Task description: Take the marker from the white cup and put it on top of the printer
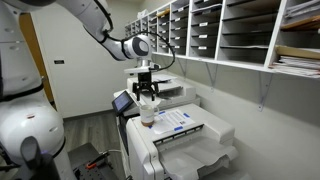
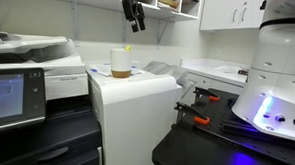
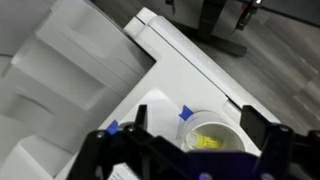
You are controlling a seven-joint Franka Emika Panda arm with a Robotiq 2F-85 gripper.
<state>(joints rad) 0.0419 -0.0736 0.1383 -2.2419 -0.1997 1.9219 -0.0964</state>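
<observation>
- Gripper [image 2: 137, 25] hangs above the white cup [image 2: 121, 63], jaws wide, empty.
- Risk: an off-centre descent clips the rim, tipping it and the marker [image 3: 207, 142] off the printer [image 2: 136, 112].

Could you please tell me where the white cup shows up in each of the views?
In an exterior view: cup at centre, on the printer's top.
In an exterior view: cup left of centre, upper half, on the printer.
Wrist view: cup at lower right, seen from above, marker inside.
Shared landmark: the printer under it.
</observation>
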